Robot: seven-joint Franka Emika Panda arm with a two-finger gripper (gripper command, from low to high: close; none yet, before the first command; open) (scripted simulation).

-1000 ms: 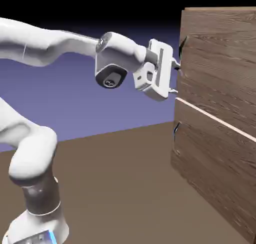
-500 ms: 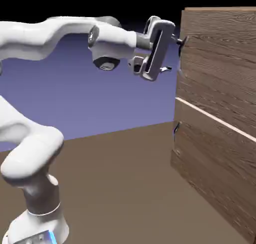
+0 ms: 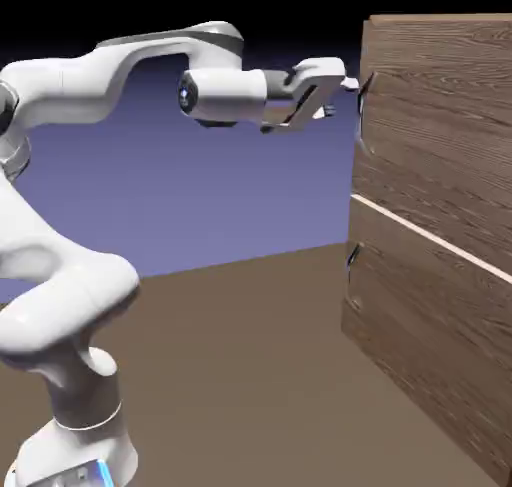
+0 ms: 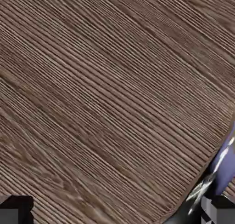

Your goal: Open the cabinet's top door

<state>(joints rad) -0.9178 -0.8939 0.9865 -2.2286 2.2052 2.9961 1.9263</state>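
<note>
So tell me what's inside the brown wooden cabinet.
Nothing inside shows. The dark brown wood-grain cabinet has its top door and lower panel shut, covering the interior.

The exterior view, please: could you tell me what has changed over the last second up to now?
The end effector has risen along the cabinet's front edge and rolled, from lying broadside below the top door's handle to edge-on, level with it. Nothing was taken hold of; its jaws are open. The top door stays shut, and the cabinet and lower door have not moved.
</note>
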